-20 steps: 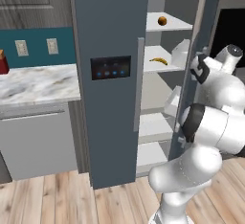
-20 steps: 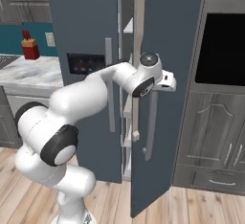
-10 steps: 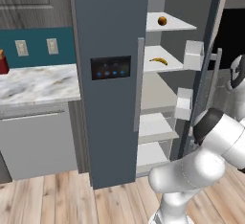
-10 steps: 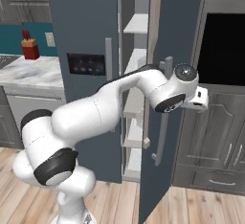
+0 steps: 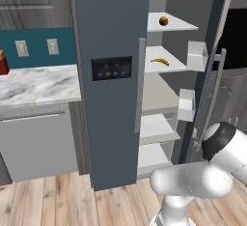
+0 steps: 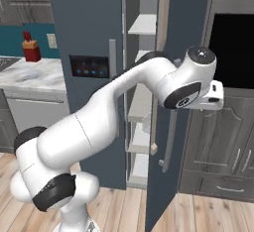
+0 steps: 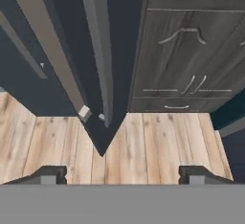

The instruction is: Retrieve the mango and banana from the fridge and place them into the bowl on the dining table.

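Our gripper [image 7: 122, 173] has its fingers spread wide apart with nothing between them, pointing down at the wood floor [image 7: 158, 144] beside the fridge door's [image 7: 95, 74] lower edge. A second ago those fingers were together at the door's handle; since then the door has swung further open and our arm has pulled away to the right. The mango [image 5: 163, 21] sits on an upper shelf in the fridge [image 5: 113, 75], the banana [image 5: 159, 61] one shelf below. We find no readable writing.

Inside the open fridge [image 5: 111, 75], the mango [image 5: 163, 21] sat 1 shelf above the banana [image 5: 159, 62]; a counter [image 5: 38, 82] lay left.
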